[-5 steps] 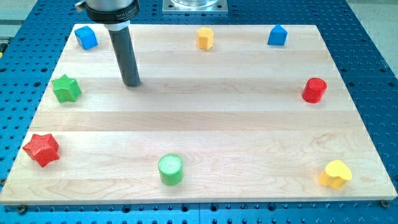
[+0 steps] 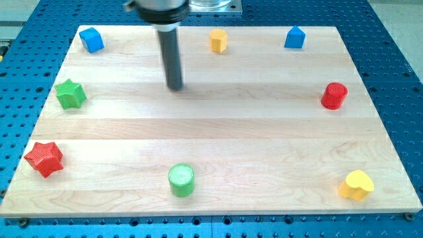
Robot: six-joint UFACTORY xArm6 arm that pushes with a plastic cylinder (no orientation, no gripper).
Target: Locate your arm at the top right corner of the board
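My tip [image 2: 175,86] rests on the wooden board [image 2: 218,132] in its upper left-centre part, touching no block. The nearest blocks are the yellow block [image 2: 218,40] up and to the right and the blue cube [image 2: 91,39] at the top left. The blue block [image 2: 295,38] near the top right corner lies far to the tip's right. The rod rises from the tip to the arm's dark head at the view's top edge.
A green star [image 2: 70,93] and a red star [image 2: 44,158] sit along the left edge. A green cylinder [image 2: 181,180] is at the bottom centre. A red cylinder [image 2: 334,96] is at the right edge, a yellow heart-like block [image 2: 356,185] at the bottom right.
My tip has slid to the view's right, by about a tenth of the board's width. No block has moved.
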